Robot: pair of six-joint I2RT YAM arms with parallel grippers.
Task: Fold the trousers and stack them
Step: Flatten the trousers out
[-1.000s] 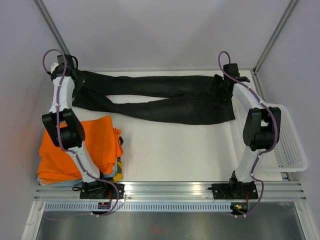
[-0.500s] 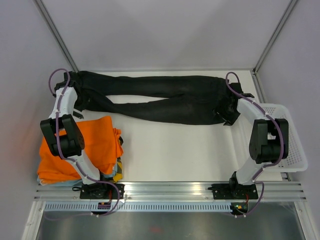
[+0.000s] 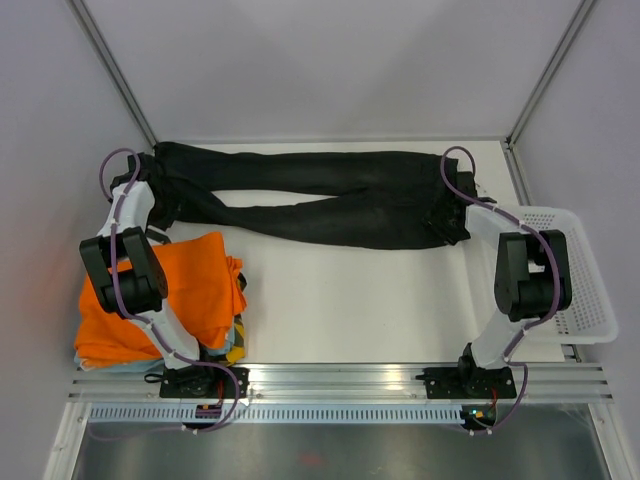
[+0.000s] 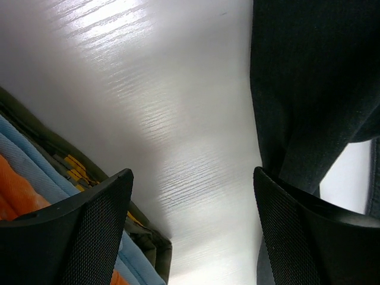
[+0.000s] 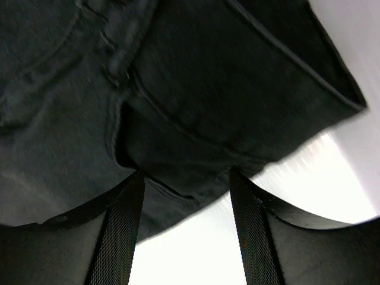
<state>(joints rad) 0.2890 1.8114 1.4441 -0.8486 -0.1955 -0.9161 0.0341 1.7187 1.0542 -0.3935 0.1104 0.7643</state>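
1. Across the far part of the table (image 3: pixel 350 310), the top camera shows the trousers (image 3: pixel 320 200) lying flat. The waist is to the right and the leg ends to the left, just as a second ago.
   - The left gripper (image 3: pixel 152 208) is at the leg ends and the right gripper (image 3: pixel 448 212) is at the waist.
   - Both have drawn in from the far edge, where they reached a second ago.
   - An orange garment (image 3: pixel 190 290) tops a pile of clothes at the near left.
   - A white basket (image 3: pixel 585 290) stands to the right.
2. From the left wrist, the fingers (image 4: pixel 89 237) are spread wide with only bare table between them, holding nothing. Black leg fabric lies by the right finger, and the pile of clothes is behind the left one.
3. From the right wrist, the fingers (image 5: pixel 122 231) are parted and grip nothing. The trousers' waist corner lies just beyond their tips.
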